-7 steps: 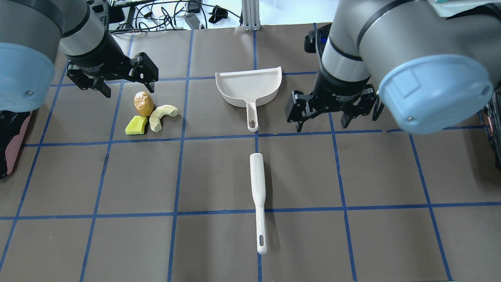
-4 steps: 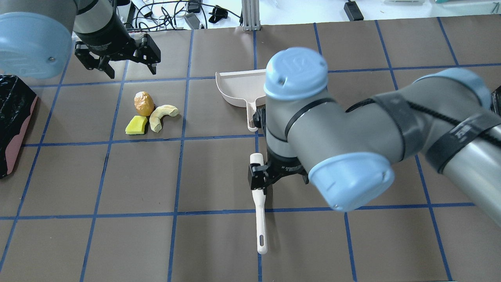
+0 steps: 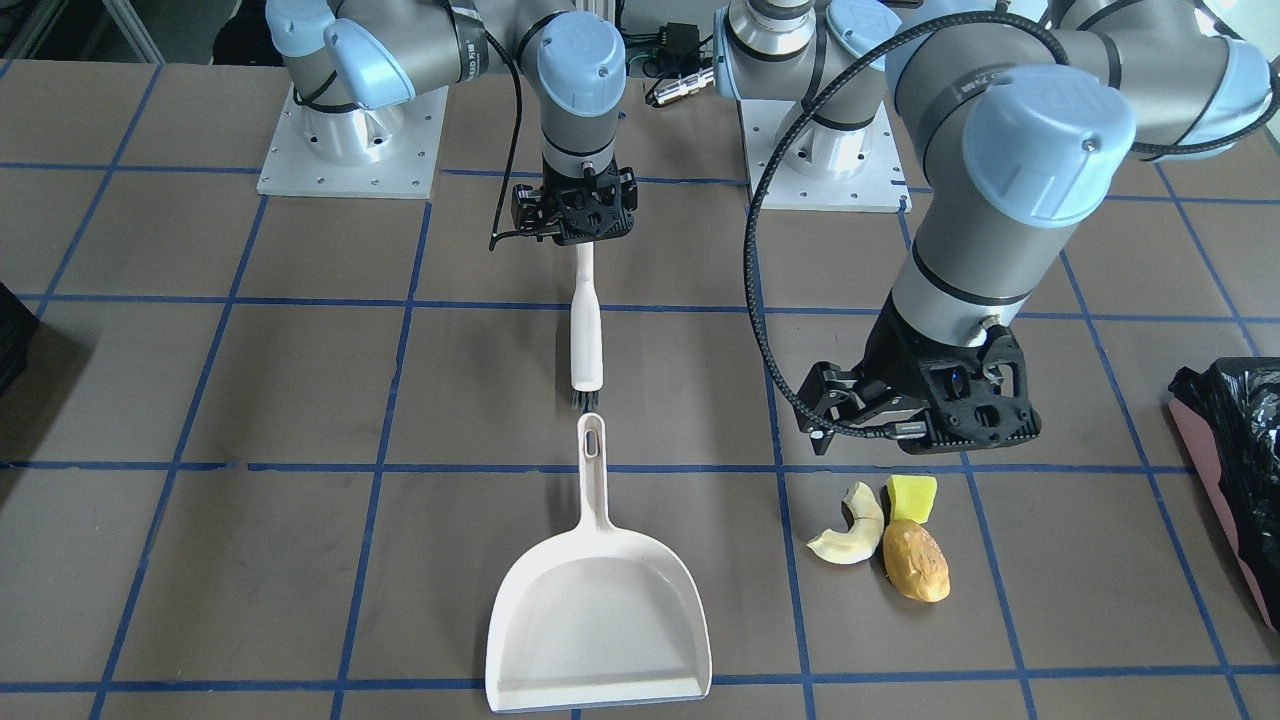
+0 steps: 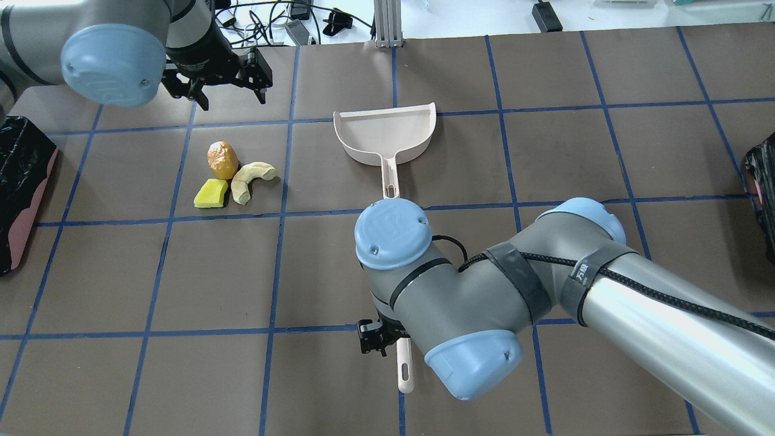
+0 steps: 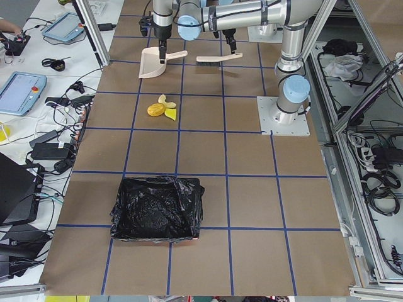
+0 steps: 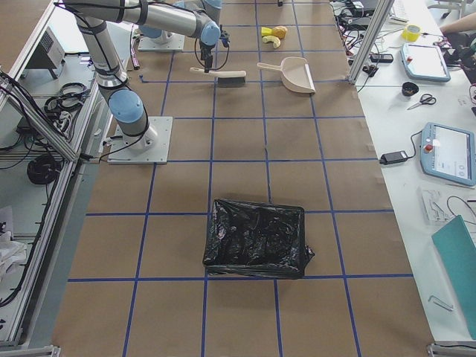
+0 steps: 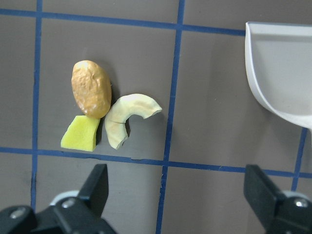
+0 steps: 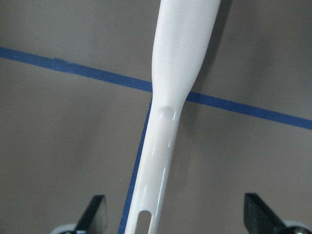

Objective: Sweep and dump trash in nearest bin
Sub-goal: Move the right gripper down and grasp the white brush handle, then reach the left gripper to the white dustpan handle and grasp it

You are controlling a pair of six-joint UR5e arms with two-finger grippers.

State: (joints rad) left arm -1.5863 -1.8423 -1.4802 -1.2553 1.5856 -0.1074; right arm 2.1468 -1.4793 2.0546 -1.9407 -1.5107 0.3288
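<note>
The trash lies together: an orange-brown lump point(image 4: 222, 160), a yellow wedge point(image 4: 211, 194) and a pale curved slice point(image 4: 249, 180); all three also show in the left wrist view, the lump point(image 7: 91, 87) beside the slice point(image 7: 127, 117). My left gripper point(image 4: 231, 98) is open and empty above the table, near the trash. My right gripper point(image 4: 387, 342) is open, its fingers point(image 8: 95, 214) wide on either side of the white brush handle point(image 8: 175, 73) without touching it. The bin point(image 4: 21, 181), pink-sided with a black bag, stands at the left edge.
The white dustpan point(image 4: 387, 136) lies open side away from me, its handle pointing at the brush point(image 3: 586, 340). A second black-lined bin point(image 4: 764, 181) is at the right edge. Cables and devices lie beyond the table's far edge.
My right arm has swung from beside the dustpan down along the brush to its handle. My left gripper has moved forward and slightly down.
</note>
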